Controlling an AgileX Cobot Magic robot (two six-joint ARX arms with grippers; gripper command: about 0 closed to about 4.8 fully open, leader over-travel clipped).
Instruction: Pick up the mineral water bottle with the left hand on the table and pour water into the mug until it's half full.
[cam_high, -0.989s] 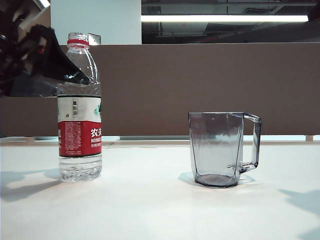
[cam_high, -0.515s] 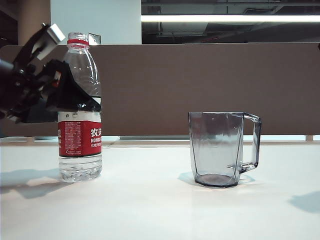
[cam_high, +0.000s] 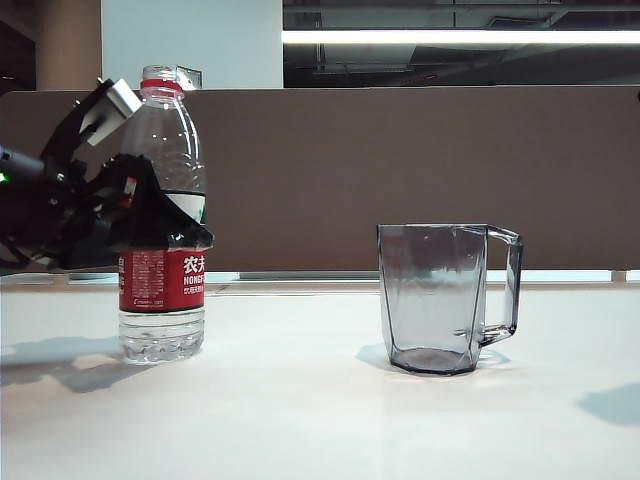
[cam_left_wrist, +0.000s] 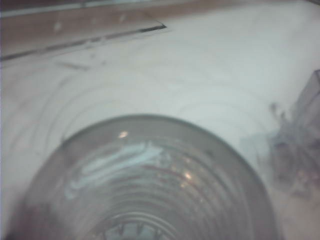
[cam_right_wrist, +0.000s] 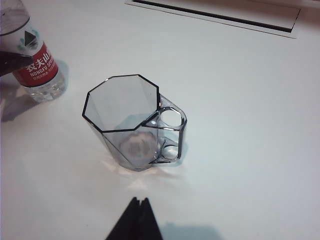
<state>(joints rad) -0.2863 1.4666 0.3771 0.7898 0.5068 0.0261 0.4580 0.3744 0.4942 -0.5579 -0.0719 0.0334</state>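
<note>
Lowered since before, left pincer (cam_high: 165, 215) straddles the mineral water bottle (cam_high: 162, 300), jaws wide; right pincer (cam_right_wrist: 135, 220) shut

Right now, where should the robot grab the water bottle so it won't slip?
Best around the labelled middle of the mineral water bottle, coming level from the side away from the mug. The bottle stands upright, and its body is straight there, while the shoulder above narrows. The left gripper already sits open at that height. The right gripper looks shut, hanging off to the side of the mug.
</note>
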